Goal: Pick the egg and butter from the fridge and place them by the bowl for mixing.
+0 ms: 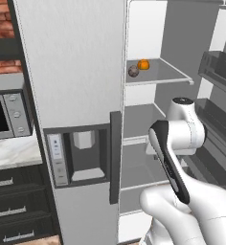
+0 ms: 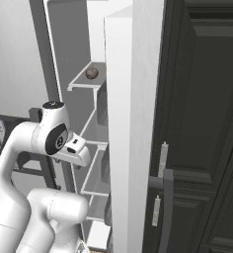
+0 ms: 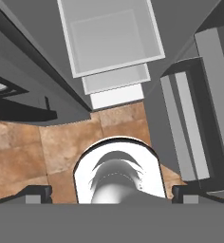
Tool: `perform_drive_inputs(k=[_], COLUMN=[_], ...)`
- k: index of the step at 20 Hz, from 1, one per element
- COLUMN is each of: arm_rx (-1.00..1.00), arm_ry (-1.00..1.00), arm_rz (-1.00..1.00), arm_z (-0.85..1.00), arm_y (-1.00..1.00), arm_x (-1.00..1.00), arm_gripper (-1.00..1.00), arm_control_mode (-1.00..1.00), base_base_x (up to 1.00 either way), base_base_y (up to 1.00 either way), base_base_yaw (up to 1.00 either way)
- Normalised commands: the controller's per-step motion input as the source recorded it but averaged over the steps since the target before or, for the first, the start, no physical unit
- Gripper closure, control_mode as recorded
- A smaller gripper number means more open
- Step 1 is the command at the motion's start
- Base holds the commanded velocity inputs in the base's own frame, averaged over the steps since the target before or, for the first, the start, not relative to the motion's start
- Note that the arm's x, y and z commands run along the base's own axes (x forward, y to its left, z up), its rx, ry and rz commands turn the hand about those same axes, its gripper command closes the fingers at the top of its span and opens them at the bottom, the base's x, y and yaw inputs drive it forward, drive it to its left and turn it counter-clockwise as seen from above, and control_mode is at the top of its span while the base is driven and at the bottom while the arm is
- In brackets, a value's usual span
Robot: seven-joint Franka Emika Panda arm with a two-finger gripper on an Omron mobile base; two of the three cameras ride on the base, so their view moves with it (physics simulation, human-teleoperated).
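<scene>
1. Two small things sit on the upper shelf (image 1: 155,76) of the open fridge (image 1: 72,72): a brownish round one (image 1: 133,71), which I take for the egg, close to the shelf's left edge, and an orange round one (image 1: 143,64) touching it or just beside it, nearer the back wall. No butter is recognisable.
2. Seen from the left base camera, the arm's wrist (image 1: 184,127) stands well below that shelf, in front of the middle shelves, so the egg lies up and to the left of it. Being round, the egg has no long axis to line up with.
3. Looking straight down, the hand camera takes in stacked white shelves and the brown tiled floor (image 3: 52,142). The fingertips (image 3: 38,193) appear as dark stubs near opposite bottom corners, so the fingers look spread wide with nothing between them.
4. My judgement is that the hand must rise and tip toward the upper shelf before any grasp.
5. Left of the fridge are a microwave (image 1: 5,115) and dark drawers (image 1: 14,206); right of it, a dark cabinet (image 2: 202,123).
</scene>
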Motion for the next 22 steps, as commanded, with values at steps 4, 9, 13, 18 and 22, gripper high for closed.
perform_drive_inputs(k=[4, 9, 13, 18, 22], arm_rx=[0.00, 0.00, 0.00, 0.00, -0.01], arm_ry=[0.00, 0.00, 0.00, -0.05, -0.19], arm_rz=[0.00, 0.00, 0.00, 0.01, 0.00], arm_z=[0.00, 0.00, 0.00, 0.01, 0.39], arm_y=[0.00, 0.00, 0.00, 0.00, 0.00], arm_x=[0.00, 0.00, 0.00, 0.00, 0.00], arm_gripper=[-1.00, -1.00, -1.00, -1.00, -1.00], arm_control_mode=[1.00, 1.00, 1.00, -1.00, -1.00], base_base_x=[0.07, 0.01, 0.00, 0.00, 0.00], base_base_y=[0.00, 0.00, 0.00, 0.00, 0.00], base_base_yaw=[0.00, 0.00, 0.00, 0.00, 0.00])
